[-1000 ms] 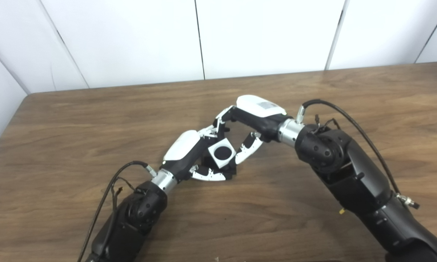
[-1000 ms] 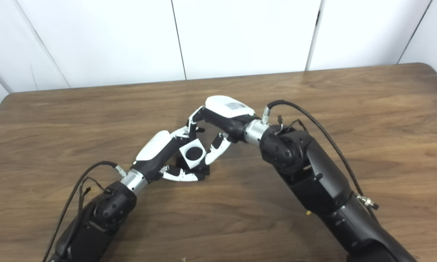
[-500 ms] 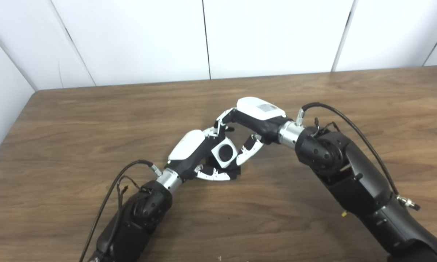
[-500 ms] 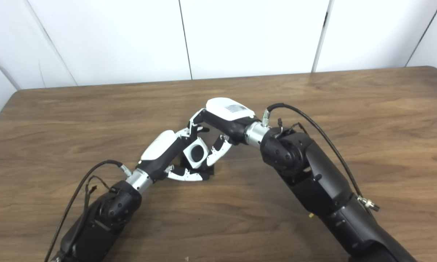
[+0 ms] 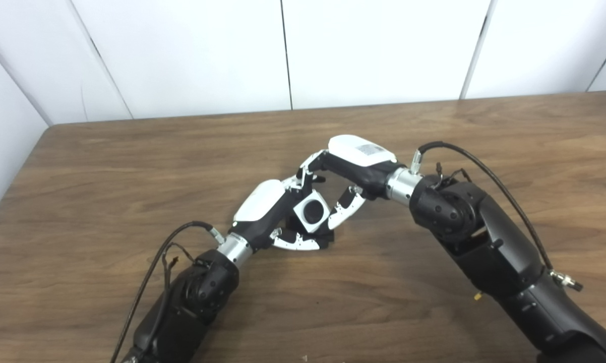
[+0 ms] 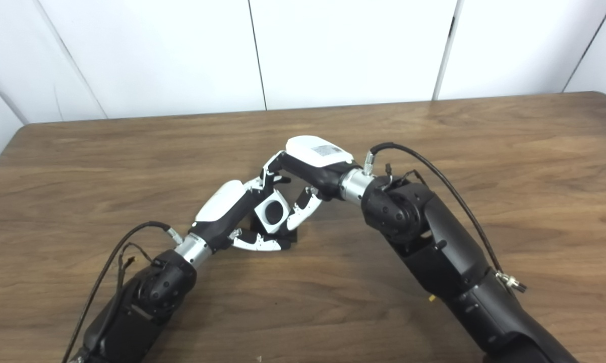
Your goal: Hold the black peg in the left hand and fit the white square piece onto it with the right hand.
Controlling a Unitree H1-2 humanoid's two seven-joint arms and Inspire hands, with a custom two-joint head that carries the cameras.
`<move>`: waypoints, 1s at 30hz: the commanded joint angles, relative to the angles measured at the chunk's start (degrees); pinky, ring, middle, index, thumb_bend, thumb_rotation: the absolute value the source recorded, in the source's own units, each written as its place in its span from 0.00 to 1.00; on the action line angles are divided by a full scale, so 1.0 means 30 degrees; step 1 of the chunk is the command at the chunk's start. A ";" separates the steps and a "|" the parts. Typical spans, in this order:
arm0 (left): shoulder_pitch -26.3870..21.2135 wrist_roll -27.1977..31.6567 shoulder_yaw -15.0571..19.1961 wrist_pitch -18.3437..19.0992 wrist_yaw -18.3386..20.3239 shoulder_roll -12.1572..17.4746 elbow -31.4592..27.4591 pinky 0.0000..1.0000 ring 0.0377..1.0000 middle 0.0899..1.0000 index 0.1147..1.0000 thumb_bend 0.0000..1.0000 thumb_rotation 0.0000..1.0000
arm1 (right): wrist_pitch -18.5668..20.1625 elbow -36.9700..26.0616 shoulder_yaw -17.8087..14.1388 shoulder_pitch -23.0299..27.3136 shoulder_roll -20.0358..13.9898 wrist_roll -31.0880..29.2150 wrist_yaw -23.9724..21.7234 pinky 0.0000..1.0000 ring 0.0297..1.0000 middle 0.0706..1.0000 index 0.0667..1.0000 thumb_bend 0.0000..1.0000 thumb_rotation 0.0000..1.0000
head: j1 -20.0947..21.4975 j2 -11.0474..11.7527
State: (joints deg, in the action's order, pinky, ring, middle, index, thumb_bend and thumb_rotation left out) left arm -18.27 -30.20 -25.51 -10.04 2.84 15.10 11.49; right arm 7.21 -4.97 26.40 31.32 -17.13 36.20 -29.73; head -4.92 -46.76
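The white square piece [image 5: 311, 212] has a round black middle and sits tilted between both hands above the table. My left hand [image 5: 267, 209] is curled around the black peg [image 5: 327, 233]. Most of the peg is hidden by the hand's fingers and by the white piece. My right hand [image 5: 351, 164] reaches in from the right. Its fingers lie over the piece's top edge and its thumb against the right edge, so it is shut on the piece. The two hands touch around the piece. The piece also shows in the right eye view [image 6: 273, 211].
The brown wooden table [image 5: 131, 166] stretches around the hands, with white wall panels behind its far edge. Black cables loop off both wrists [image 5: 172, 242] [image 5: 459, 151]. Both forearms lie low over the near half of the table.
The camera view shifted a little between the oldest frames and the later ones. The hands and the white piece have stayed locked together in almost the same pose.
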 commanded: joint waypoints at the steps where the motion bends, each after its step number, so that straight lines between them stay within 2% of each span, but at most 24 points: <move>1: 0.0837 -0.1439 -0.0814 0.1714 0.1650 0.0474 0.0854 0.93 0.96 0.89 0.43 0.52 0.08 | -0.0055 0.0118 -0.0293 0.0411 -0.0310 -0.0015 -0.0066 0.76 0.83 0.75 0.44 0.52 0.13 | -0.0020 -0.0014; 14: 0.0872 -0.1209 -0.0669 0.1731 0.1736 0.0664 0.0739 0.93 0.95 0.90 0.43 0.52 0.07 | 0.0376 0.0016 -0.0667 -0.0043 -0.0527 0.0213 0.0088 0.74 0.81 0.74 0.44 0.52 0.14 | 0.0039 -0.0273; 17: 0.0873 -0.1152 -0.0634 0.1663 0.1704 0.0674 0.0752 0.94 0.95 0.89 0.43 0.52 0.07 | 0.0731 -0.0139 -0.0839 -0.0139 -0.0535 0.0241 0.0060 0.76 0.82 0.75 0.44 0.52 0.14 | 0.0085 -0.0340; 25: 0.0789 -0.1079 -0.0645 0.1744 0.1785 0.0643 0.0681 0.94 0.95 0.89 0.43 0.52 0.07 | 0.0378 -0.0352 -0.0930 -0.0309 -0.1019 0.0177 -0.0237 0.75 0.82 0.77 0.46 0.52 0.15 | 0.0157 -0.0330; 27: 0.0783 -0.1080 -0.0654 0.1762 0.1775 0.0625 0.0689 0.95 0.95 0.89 0.43 0.52 0.07 | 0.0491 -0.0460 -0.0932 -0.0321 -0.1127 0.0113 -0.0457 0.75 0.82 0.80 0.64 0.78 0.29 | 0.0157 -0.0330; 28: 0.0777 -0.1080 -0.0659 0.1732 0.1750 0.0614 0.0735 0.95 0.95 0.89 0.43 0.52 0.07 | 0.0620 -0.0516 -0.0936 -0.0321 -0.1155 0.0104 -0.0558 0.75 0.82 0.81 0.70 0.86 0.33 | 0.0127 -0.0335; 30: 0.0773 -0.1079 -0.0664 0.1729 0.1739 0.0602 0.0761 0.95 0.95 0.89 0.43 0.52 0.07 | 0.0787 -0.0586 -0.0956 -0.0320 -0.1181 0.0075 -0.0689 0.75 0.83 0.82 0.75 0.93 0.36 | 0.0165 -0.0363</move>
State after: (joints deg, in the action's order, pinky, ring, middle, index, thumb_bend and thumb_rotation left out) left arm -18.29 -30.22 -25.98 -9.67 3.13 14.95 10.89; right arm 8.47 -5.84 24.41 29.42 -19.18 35.91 -31.09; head -4.40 -47.81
